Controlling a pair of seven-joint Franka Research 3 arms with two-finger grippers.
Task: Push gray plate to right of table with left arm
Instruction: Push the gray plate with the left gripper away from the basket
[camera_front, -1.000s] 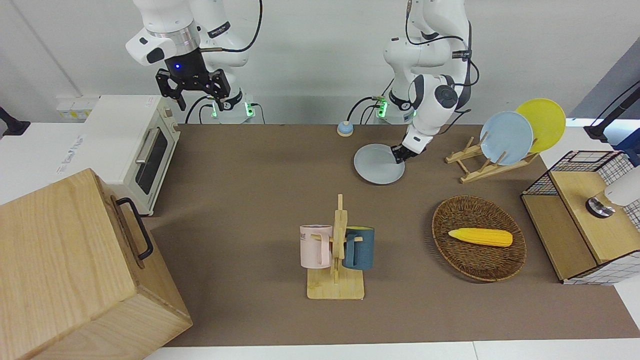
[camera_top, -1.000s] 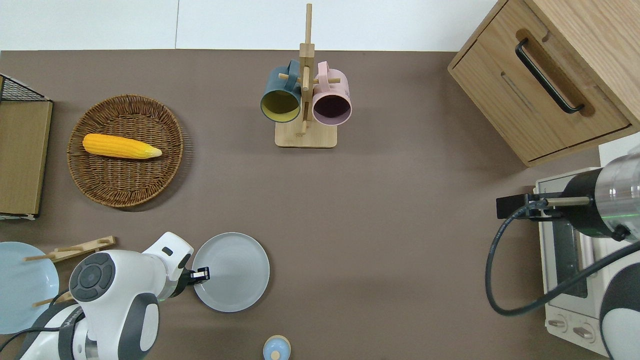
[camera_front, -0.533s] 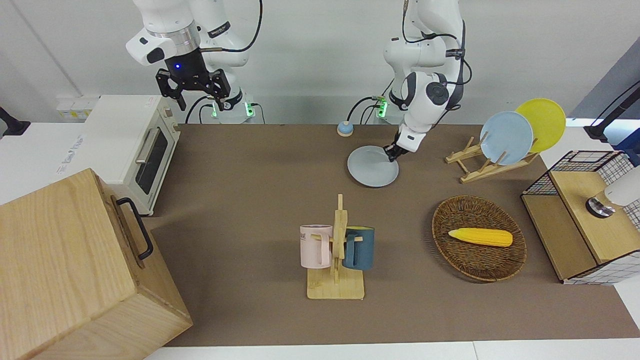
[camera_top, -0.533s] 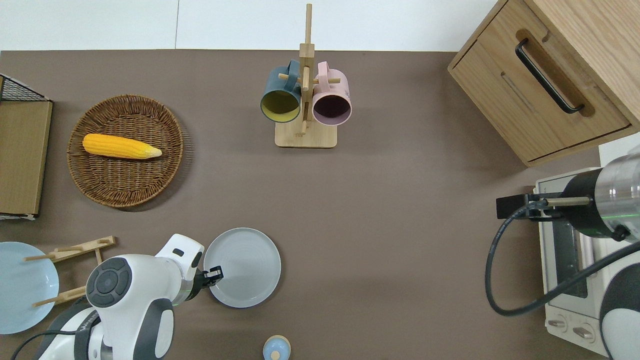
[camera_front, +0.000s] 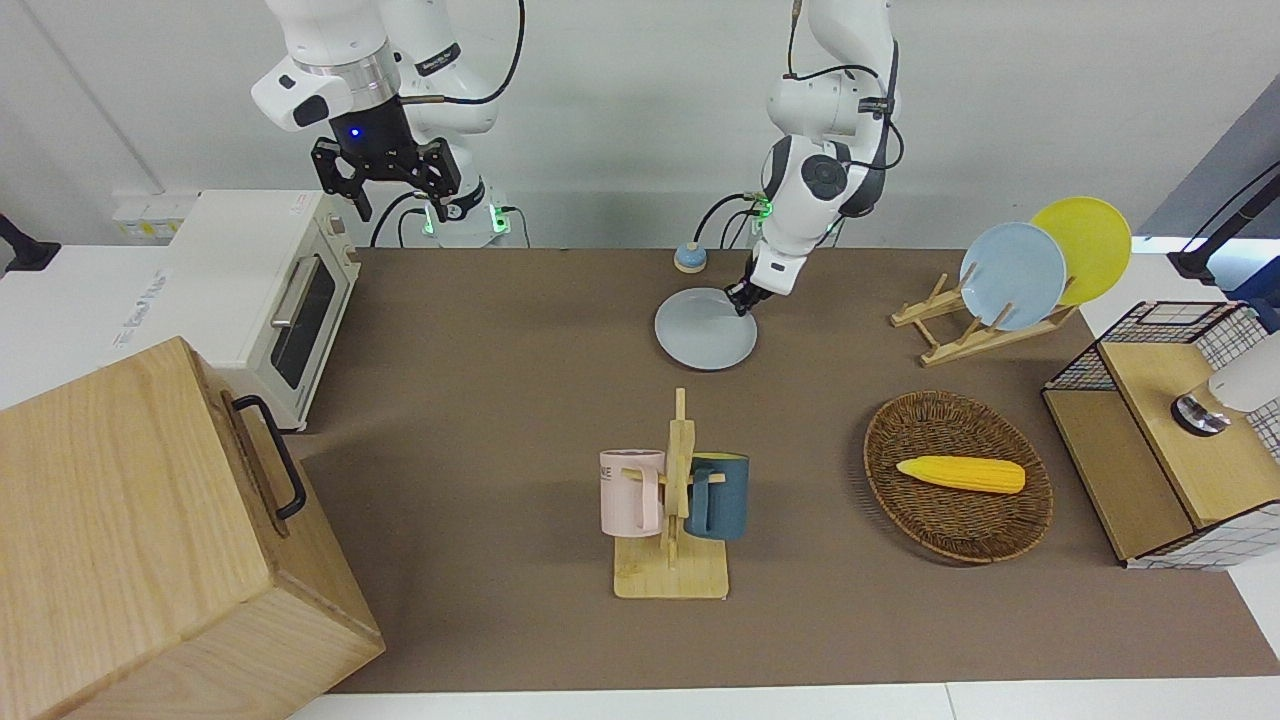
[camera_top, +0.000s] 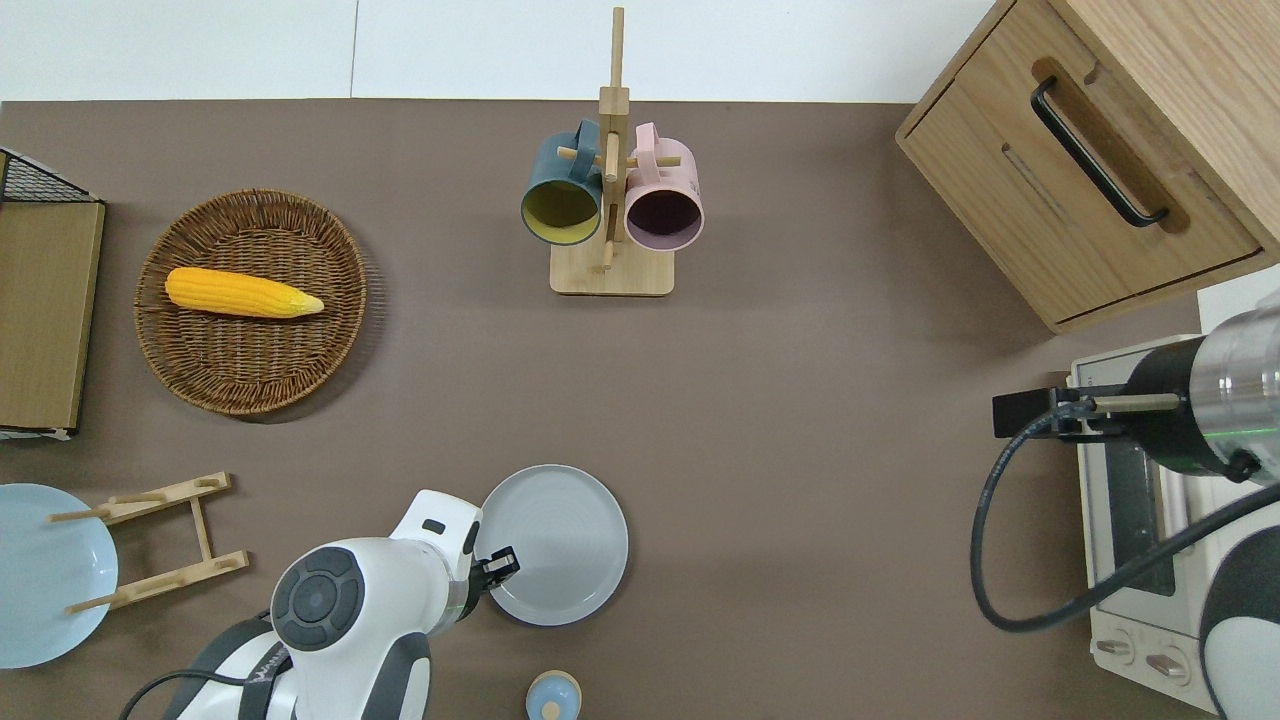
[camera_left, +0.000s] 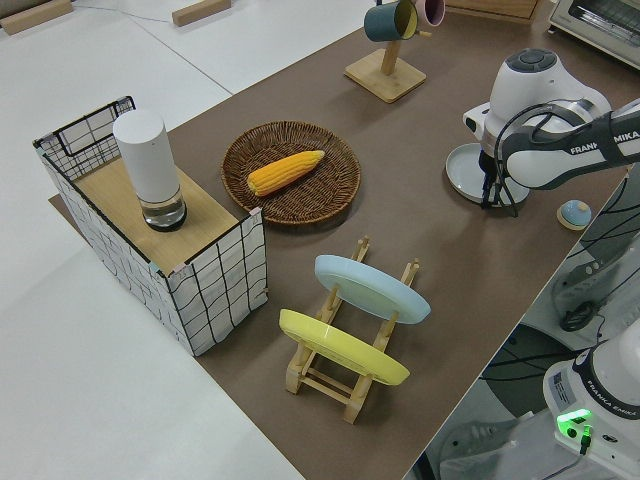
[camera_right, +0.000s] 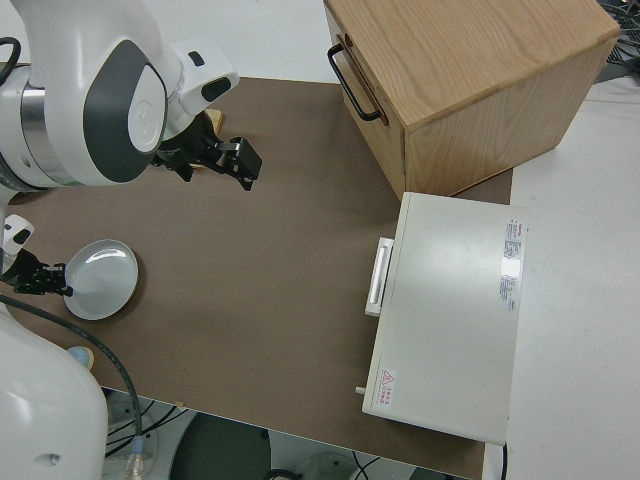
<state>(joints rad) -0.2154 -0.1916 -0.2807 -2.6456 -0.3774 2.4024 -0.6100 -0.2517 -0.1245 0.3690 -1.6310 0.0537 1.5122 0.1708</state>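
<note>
The gray plate (camera_front: 705, 332) lies flat on the brown table (camera_front: 480, 400), near the robots' edge and about mid-table; it also shows in the overhead view (camera_top: 560, 545) and the left side view (camera_left: 468, 170). My left gripper (camera_front: 743, 300) is low at the plate's rim on the side toward the left arm's end, shut, its tips against the rim (camera_top: 498, 570). My right gripper (camera_front: 385, 175) is open and empty; that arm is parked.
A mug rack (camera_front: 672, 500) with two mugs stands farther from the robots than the plate. A small blue knob (camera_front: 689, 258) sits nearer. A basket with corn (camera_front: 957, 475) and a plate rack (camera_front: 985, 320) are toward the left arm's end; a toaster oven (camera_front: 270, 290) and wooden cabinet (camera_front: 150, 540) toward the right arm's end.
My left gripper has swept toward the right arm's end of the table, and the gray plate has slid that way with it. The right arm has not moved.
</note>
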